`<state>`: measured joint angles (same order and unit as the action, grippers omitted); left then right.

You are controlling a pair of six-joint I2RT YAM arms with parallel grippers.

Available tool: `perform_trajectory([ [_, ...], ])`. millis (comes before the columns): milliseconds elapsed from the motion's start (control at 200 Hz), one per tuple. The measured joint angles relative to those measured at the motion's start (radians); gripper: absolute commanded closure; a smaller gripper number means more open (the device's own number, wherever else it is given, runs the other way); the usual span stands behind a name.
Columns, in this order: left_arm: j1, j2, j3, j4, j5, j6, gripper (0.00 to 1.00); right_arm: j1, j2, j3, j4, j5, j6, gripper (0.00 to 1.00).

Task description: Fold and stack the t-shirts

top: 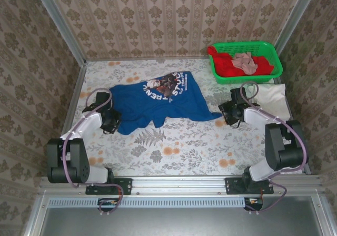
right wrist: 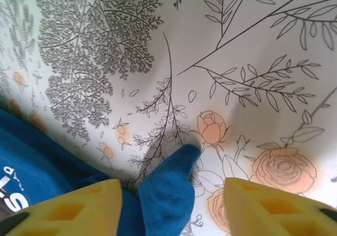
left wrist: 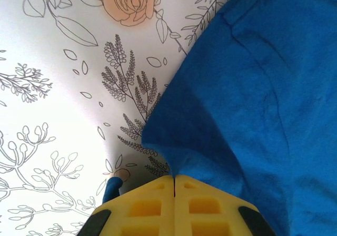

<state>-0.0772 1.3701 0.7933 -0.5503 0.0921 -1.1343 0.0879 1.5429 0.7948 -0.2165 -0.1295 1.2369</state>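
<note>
While the left pincer [left wrist: 174, 179] sits clamped on the blue shirt's [top: 158, 103] hem at its tips, the right pincer [right wrist: 172, 187], jaws apart with a shirt corner between them, should close deep on that corner before both lift evenly, lest it slip.

Top external camera looks down from above and behind over the whole table [top: 184, 141]. Both wrist cameras sit close above it; all share the blue t-shirt [top: 158, 104].
</note>
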Motion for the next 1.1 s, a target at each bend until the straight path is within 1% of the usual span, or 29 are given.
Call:
perform_trajectory([
  [135,0.000,-0.022,-0.007,-0.003,-0.009,-0.011,1.00,-0.004,0.050,0.004,0.000,-0.045,-0.028,0.63],
  [195,0.000,-0.029,-0.013,-0.004,-0.011,-0.018,1.00,-0.004,0.060,0.005,0.003,-0.061,-0.041,0.67],
  [330,0.000,-0.043,-0.022,-0.008,-0.015,-0.026,1.00,-0.005,0.092,0.016,0.011,-0.088,-0.074,0.80],
  [365,0.000,-0.045,-0.023,-0.009,-0.018,-0.026,1.00,-0.006,0.102,0.020,0.012,-0.091,-0.082,0.85],
  [450,0.000,-0.058,-0.028,-0.013,-0.023,-0.032,1.00,-0.011,0.108,0.024,0.010,-0.097,-0.105,1.00],
  [645,0.000,-0.095,-0.033,-0.025,-0.040,-0.043,1.00,-0.020,0.077,0.031,0.005,-0.107,-0.146,1.00],
  [740,0.000,-0.129,-0.033,-0.029,-0.056,-0.044,1.00,-0.020,0.013,0.057,-0.025,-0.103,-0.189,1.00],
  [855,0.000,-0.179,-0.013,-0.058,-0.082,-0.043,1.00,-0.020,-0.082,0.127,-0.063,-0.089,-0.249,1.00],
  [980,0.014,-0.231,0.075,-0.106,-0.113,-0.023,1.00,-0.022,-0.177,0.238,-0.107,-0.072,-0.314,1.00],
  [1100,0.029,-0.281,0.221,-0.143,-0.167,0.019,1.00,-0.022,-0.249,0.359,-0.142,-0.041,-0.370,1.00],
])
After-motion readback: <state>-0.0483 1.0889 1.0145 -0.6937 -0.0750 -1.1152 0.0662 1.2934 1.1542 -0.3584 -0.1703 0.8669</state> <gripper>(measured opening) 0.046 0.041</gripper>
